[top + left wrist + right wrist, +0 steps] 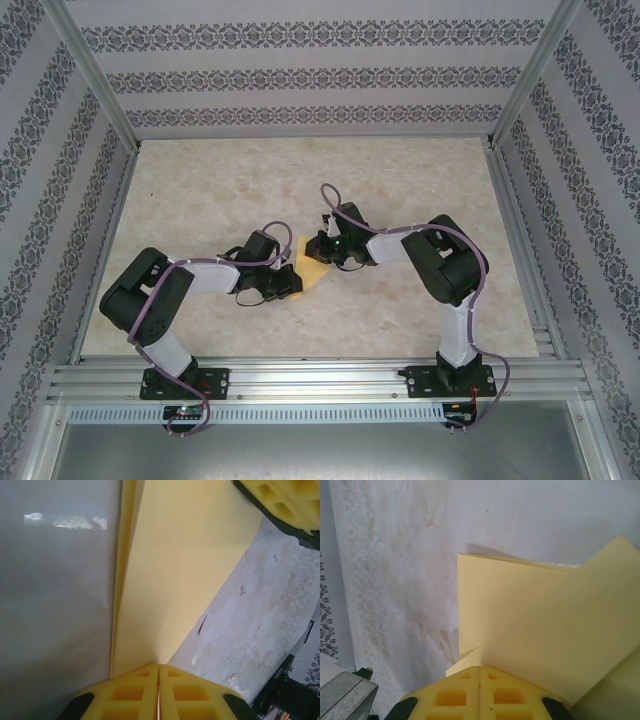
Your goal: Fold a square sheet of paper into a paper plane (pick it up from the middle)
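Yellow paper (313, 266) folded, pinched between two claws | left claw (158, 669) clenched on paper's edge | right claw (479, 670) clenched on paper's other side

Bright, even light; soft shadows; left wrist view blurred, glary.

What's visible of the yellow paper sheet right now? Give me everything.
The square sheet of paper is thin, plain matte yellow, with no print or tears visible. It is already folded into overlapping layers with straight, crisp edges. It sits mid-table between the two arms on the pale table, and one flap looks raised. The left gripper is shut on one end. The right gripper is shut on the edge facing it.
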You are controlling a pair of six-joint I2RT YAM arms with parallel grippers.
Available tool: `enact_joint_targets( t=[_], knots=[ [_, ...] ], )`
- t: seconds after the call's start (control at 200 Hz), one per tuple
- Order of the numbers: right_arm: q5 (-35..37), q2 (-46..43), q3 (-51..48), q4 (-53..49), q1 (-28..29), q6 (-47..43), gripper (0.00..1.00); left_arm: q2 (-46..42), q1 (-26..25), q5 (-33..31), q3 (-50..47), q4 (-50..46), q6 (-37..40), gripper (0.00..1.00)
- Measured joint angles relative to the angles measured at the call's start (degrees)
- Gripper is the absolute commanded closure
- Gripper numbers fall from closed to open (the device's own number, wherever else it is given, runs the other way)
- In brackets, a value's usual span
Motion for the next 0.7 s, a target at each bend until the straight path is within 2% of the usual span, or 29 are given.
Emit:
enact_joint_targets(
  t=[0.699],
  knots=[
    [0.59, 0.02, 0.98, -2.12, 0.00, -1.31, 0.94, -3.39, 0.00, -0.79, -1.84, -4.70, 3.72, 0.93]
  ],
)
